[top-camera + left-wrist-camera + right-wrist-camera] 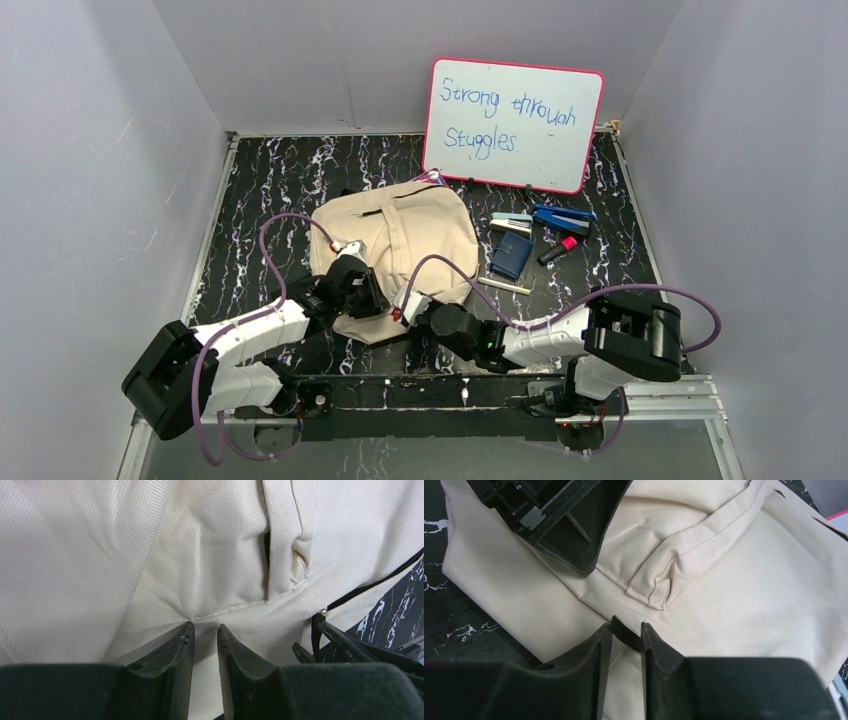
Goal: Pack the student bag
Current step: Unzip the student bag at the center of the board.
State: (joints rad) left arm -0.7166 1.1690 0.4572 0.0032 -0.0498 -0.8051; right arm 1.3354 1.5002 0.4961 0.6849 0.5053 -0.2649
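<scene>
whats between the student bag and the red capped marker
A small dark blue notebook lies between the student bag and the marker, seen in the top view.

Black marble-pattern table (262,200), grey walls around it. Beige student bag (405,230) lies flat mid-table. Left hand (365,298) is on the bag's near edge, and right hand (405,312) is just beside it at the same edge. Finger spread is unreadable from here. Purple cables (285,222) loop over both arms. Pink-framed whiteboard (513,125) is propped at the back, with blue writing "Strong through Stuggles." Right of the bag, apart from it:
- small grey-blue item (511,222)
- blue stapler-like tool (563,217)
- dark blue case (511,255)
- red-capped marker (558,250)
- pale pen (505,286), nearest the bag
</scene>
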